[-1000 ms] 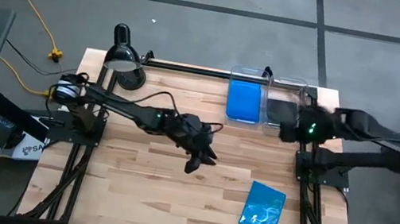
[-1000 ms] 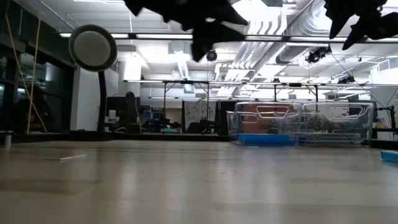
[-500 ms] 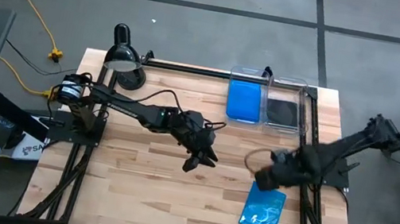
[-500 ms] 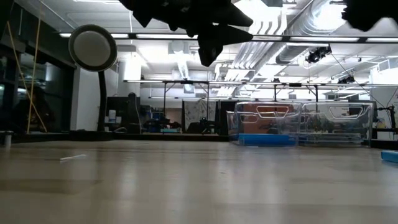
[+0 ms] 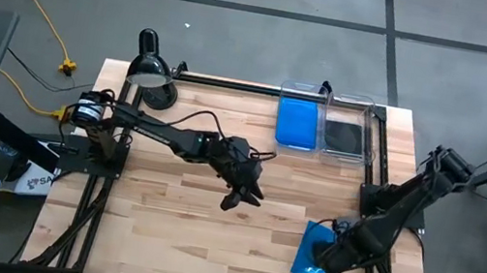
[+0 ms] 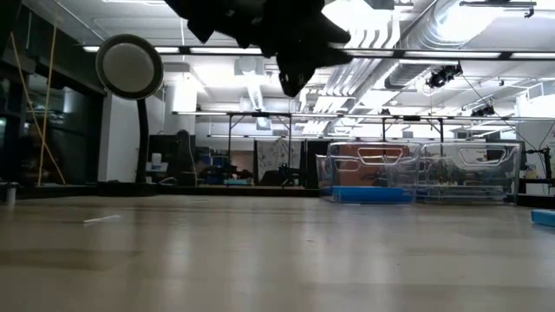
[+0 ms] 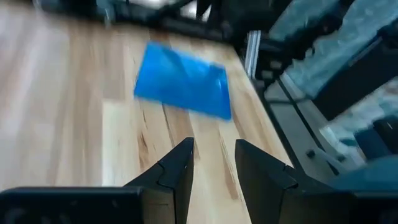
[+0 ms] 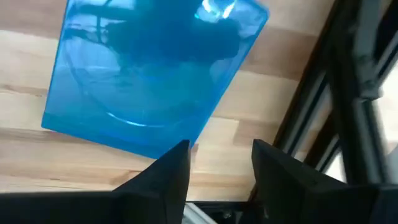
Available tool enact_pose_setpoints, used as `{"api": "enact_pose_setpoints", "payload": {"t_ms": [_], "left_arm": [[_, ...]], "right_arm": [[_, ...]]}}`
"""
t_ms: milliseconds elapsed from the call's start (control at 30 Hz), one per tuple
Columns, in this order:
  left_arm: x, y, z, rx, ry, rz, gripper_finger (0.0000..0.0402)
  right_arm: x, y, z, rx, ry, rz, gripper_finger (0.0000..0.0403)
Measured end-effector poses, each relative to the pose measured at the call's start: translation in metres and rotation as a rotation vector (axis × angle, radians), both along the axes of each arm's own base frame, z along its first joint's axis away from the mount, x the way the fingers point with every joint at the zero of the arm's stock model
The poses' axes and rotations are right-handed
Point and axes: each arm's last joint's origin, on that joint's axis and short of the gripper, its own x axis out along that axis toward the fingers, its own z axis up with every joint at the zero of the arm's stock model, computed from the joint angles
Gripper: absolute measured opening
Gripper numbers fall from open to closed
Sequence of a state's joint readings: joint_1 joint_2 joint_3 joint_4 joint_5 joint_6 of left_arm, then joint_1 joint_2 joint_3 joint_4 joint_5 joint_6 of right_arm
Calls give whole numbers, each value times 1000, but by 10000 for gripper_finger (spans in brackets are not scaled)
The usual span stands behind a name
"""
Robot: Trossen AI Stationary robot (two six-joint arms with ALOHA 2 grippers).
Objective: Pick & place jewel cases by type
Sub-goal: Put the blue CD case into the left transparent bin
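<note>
The right pincer (image 5: pixel 327 261) is positioned directly over the loose blue case (image 5: pixel 312 253), which lies flat on the wooden table (image 5: pixel 161 222) near its front right corner. In the right wrist view the pincer (image 8: pixel 219 163) has its two fingers (image 8: pixel 171 171) spread apart with nothing between them, and the blue case (image 8: pixel 149 74) lies just ahead of the fingertips, close to the metal frame rail (image 8: pixel 348 93) at the table edge. The fingers do not touch the case. The left pincer (image 5: pixel 241 195) hangs above the middle of the table, well apart from the blue case. In the left wrist view its fingers (image 7: pixel 177 171) stand slightly apart and hold nothing, and the blue case (image 7: pixel 183 79) lies on the wood some way beyond them. Behind the right pincer, at the rear of the table, two clear bins (image 5: pixel 324 122) stand side by side. The left bin holds blue cases (image 5: pixel 297 124); the right bin holds black cases (image 5: pixel 346 134). A black desk lamp (image 5: pixel 150 69) stands at the rear corner behind the left pincer. In the low view the left arm (image 6: pixel 260 22) shows overhead as a dark silhouette.
</note>
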State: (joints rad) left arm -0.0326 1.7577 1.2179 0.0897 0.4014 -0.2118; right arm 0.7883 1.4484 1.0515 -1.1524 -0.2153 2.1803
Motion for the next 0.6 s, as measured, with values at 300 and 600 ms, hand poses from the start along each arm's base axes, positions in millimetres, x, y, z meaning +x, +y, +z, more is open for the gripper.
{"api": "enact_pose_setpoints", "payload": {"t_ms": [300,600], "left_arm": [[12,-2,-37,-40,104,-28,117],[19,-3,-61,-63,143,-62,117]], "right_arm": [[3,9,-16,-67,33,7,172],[-3,5,-22,-95,94,-16,171]]}}
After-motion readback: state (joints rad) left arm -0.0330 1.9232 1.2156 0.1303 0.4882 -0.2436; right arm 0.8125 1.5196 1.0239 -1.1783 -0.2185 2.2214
